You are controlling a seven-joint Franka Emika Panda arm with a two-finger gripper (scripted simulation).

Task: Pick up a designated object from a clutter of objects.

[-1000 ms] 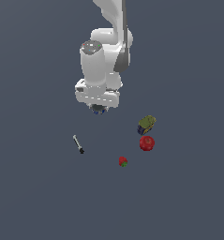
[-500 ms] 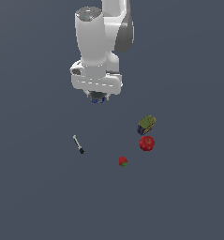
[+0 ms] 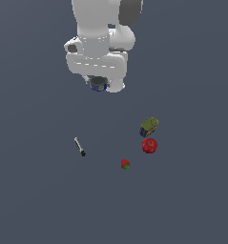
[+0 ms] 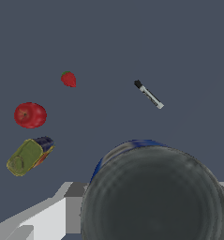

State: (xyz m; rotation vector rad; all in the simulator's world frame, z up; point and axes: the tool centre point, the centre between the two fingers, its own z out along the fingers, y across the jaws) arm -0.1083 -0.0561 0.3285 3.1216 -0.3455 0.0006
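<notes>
I had the small dark can [image 3: 98, 85] up off the surface [image 3: 34, 200], tucked under my hand [image 3: 99, 86], which sat high in the exterior view, toward the surface's far edge. From outside, only the can's dark top and a sliver of its blue rim showed beneath my white wrist housing. In the wrist view the can [image 4: 153, 194] filled the near part of the picture, its grey round face right against the camera with the blue rim curving behind it. My fingers themselves showed at both sides of the can, and I judged the grip from the fact that the can hung in the air with me, clear of the surface: my hand was clamped on it.

The rest of the clutter lay well below and apart from me. The olive-yellow can [image 3: 149, 127] lay on its side just beside the red apple [image 3: 150, 145], the strawberry [image 3: 125, 164] sat a little nearer the front edge, and the black-tipped stick [image 3: 79, 146] lay alone toward the exterior view's left. None of them touched my load.

By my reckoning the pick itself was done: the right object was chosen, grasped and raised. What remained, if anything, was only to hold it steady at height without letting it slip.
</notes>
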